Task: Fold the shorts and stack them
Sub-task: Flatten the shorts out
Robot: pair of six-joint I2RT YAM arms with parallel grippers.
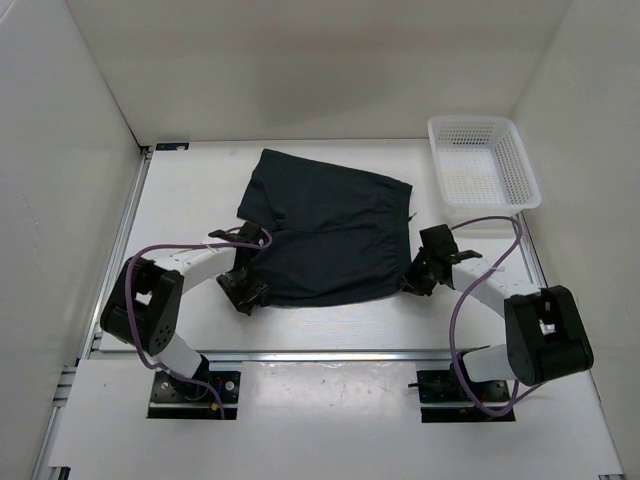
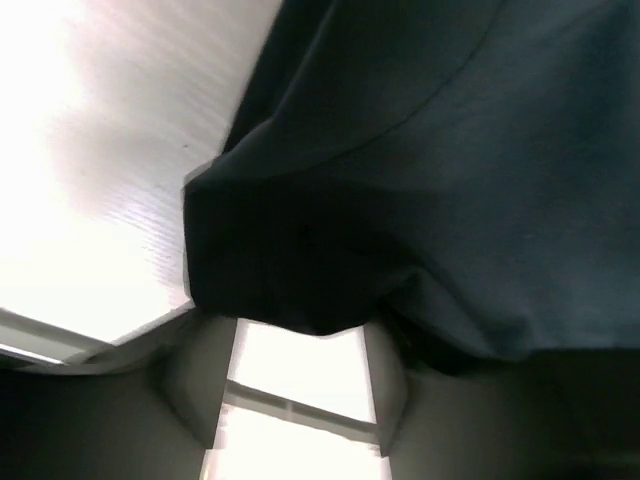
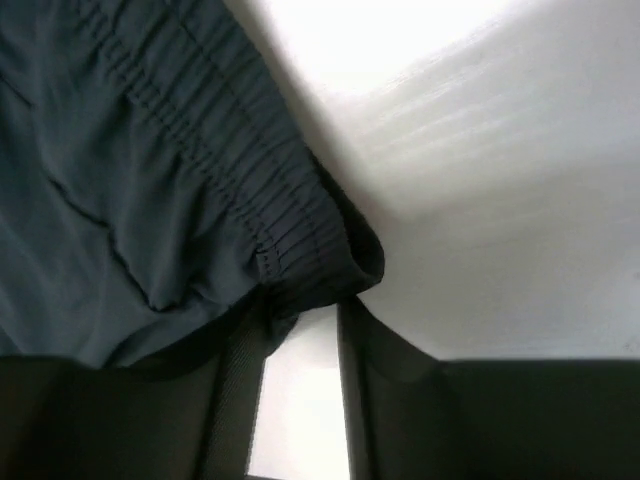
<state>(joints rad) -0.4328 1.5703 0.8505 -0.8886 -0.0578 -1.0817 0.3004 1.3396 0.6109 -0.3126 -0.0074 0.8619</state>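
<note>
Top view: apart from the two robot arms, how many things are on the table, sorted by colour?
Dark navy: 1, the shorts
White: 1, the mesh basket
Total: 2

The shorts [image 1: 330, 235] at mid-frame are dark navy, near black, their waistband [image 3: 250, 200] ribbed with fine parallel stitch lines. The basket [image 1: 483, 160], upper right, is white mesh. The table [image 1: 330, 325] is white. My left gripper [image 1: 245, 290] and right gripper [image 1: 415, 278] are black, my cables [image 1: 453, 330] purple.
</note>
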